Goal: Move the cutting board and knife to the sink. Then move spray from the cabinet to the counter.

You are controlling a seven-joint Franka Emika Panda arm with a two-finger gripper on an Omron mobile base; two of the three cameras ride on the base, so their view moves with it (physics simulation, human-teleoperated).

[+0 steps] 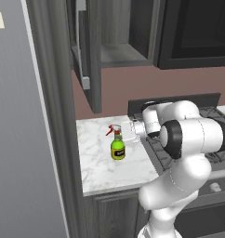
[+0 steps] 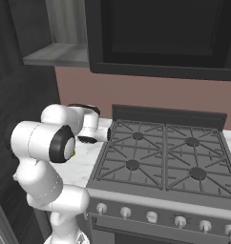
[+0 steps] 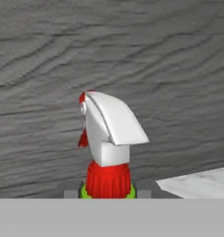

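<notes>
The spray (image 1: 117, 144), a lime-green bottle with a red-and-white trigger nozzle, stands upright on the white marble counter (image 1: 100, 174), left of the stove. My gripper (image 1: 126, 138) reaches it from the right but is not shut on it. In the hand view the nozzle of the spray (image 3: 107, 134) stands close and centred, with my gripper (image 3: 107, 193) beside the bottle. The cabinet (image 1: 123, 53) above hangs open, its door (image 1: 89, 56) swung outward and its shelf bare. The cutting board, knife and sink are out of view.
A black gas stovetop (image 2: 160, 162) adjoins the counter on the right. A black microwave-like unit (image 2: 160, 38) hangs above it. A tall grey panel (image 1: 16, 139) bounds the counter on the left. The open cabinet door overhangs the counter's back left.
</notes>
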